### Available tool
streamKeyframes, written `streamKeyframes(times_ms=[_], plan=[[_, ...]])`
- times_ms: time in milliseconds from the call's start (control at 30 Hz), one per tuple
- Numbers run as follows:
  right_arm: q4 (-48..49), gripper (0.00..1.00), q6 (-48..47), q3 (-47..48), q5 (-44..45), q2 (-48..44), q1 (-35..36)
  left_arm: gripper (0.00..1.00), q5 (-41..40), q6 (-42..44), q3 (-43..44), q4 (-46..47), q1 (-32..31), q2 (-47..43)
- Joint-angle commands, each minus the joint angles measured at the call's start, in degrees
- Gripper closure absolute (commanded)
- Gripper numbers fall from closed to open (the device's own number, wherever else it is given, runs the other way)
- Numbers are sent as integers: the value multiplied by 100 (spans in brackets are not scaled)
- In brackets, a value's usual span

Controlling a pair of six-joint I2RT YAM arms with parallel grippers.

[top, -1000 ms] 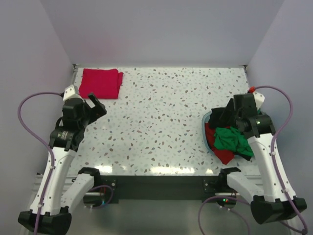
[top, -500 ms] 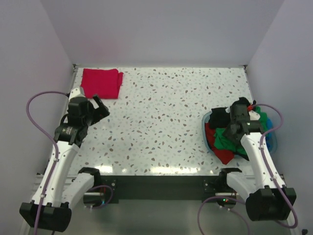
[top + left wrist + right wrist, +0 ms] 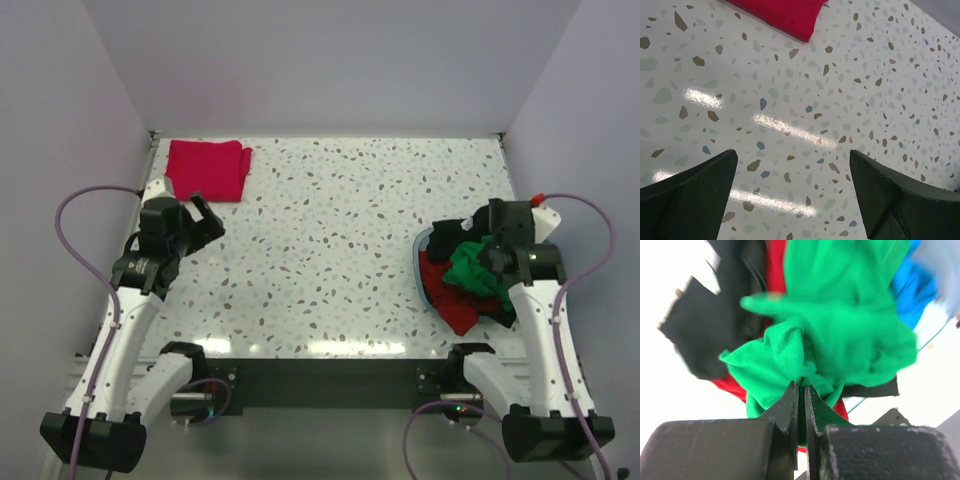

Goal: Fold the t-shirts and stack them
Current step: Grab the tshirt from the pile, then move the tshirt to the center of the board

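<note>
At basket (image 3: pixel 418 262), right tool (image 3: pixel 801 385) pinches green t-shirt (image 3: pixel 840 330).

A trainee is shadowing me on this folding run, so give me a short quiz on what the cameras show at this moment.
1. True or false: the left gripper has its jaws open with nothing between them.
2. The right gripper has its jaws pinched on a t-shirt of which colour? A black, B green, C blue.
3. In the top view, which corner of the table holds the folded crimson t-shirt?
Key: 1 true; 2 B, the green t-shirt; 3 the far left corner.
</note>
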Motion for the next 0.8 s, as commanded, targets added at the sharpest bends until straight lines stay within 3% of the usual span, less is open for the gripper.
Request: streamKeyframes(times_ms=[0, 167, 300, 367, 467, 500, 567, 600, 700, 767], plan=[[-403, 100, -22, 1284, 643, -359, -23, 0, 180, 51, 49, 273, 39, -102], [-658, 100, -277, 3369, 671, -53, -23, 0, 180, 33, 154, 212, 39, -120], [-684, 100, -594, 5676, 451, 544, -14, 0, 180, 24, 207, 203, 39, -173], [-641, 100, -620, 6401, 249, 1036, -23, 0, 180, 7, 224, 212, 39, -190], [-509, 100, -769, 7807, -812, 1859, -31, 0, 172, 15, 242, 203, 39, -190], [-439, 100, -831, 8385, -1677, 2055, -14, 0, 154, 24, 268, 177, 39, -182], [85, 100, -858, 8663, -2647, 2538, -23, 0, 75, 42, 303, 133, 39, -173], [402, 100, -884, 8524, -3792, 2645, -23, 0, 40, 50, 330, 98, 39, -181], [2106, 100, -448, 7471, -5634, 2777, 3, 0, -22, 51, 356, 45, 39, -190], [2243, 100, -566, 7406, -5300, 2953, 614, 0, 40, 59, 348, 19, 39, -208]])
